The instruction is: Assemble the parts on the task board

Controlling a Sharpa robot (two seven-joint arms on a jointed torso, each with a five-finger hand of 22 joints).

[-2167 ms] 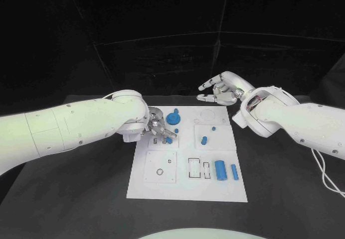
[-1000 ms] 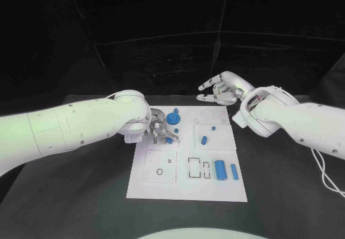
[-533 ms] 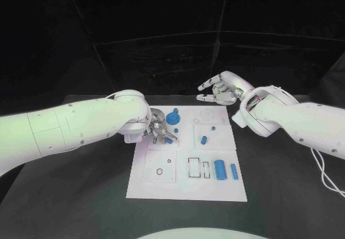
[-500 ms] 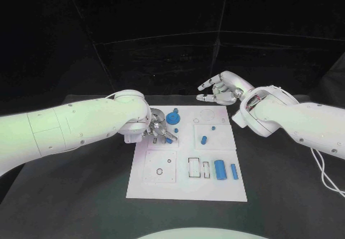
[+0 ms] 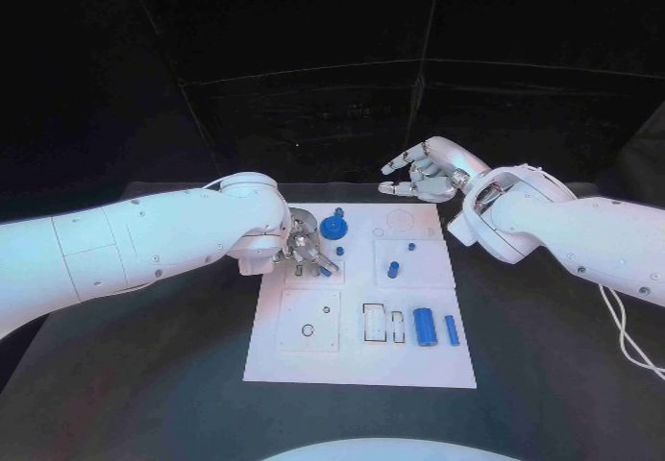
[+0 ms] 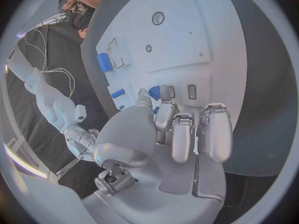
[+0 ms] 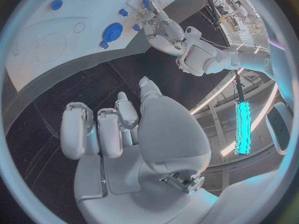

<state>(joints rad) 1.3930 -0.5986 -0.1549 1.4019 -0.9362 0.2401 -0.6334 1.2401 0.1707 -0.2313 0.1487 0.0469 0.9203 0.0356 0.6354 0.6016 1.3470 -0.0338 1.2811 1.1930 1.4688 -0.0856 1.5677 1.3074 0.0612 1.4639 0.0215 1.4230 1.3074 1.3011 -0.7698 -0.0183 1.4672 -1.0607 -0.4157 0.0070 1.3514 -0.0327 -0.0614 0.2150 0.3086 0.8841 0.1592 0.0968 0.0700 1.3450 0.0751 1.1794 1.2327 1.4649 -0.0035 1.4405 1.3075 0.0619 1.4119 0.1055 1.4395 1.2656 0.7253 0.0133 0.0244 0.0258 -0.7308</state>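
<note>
Your left hand (image 5: 307, 252) is pinching a small blue part (image 6: 155, 91) at the board's (image 5: 357, 365) upper left (stiff, light, slippery: grip its sides); your right hand (image 5: 423, 177) is hovering released.

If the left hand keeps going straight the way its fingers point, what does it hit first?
Probably the small blue part at the left hand's fingertips, on the task board; contact unclear.

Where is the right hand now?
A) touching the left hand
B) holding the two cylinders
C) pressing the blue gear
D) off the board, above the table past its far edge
D: the right hand hangs past the far edge of the board, fingers apart, holding nothing.
</note>
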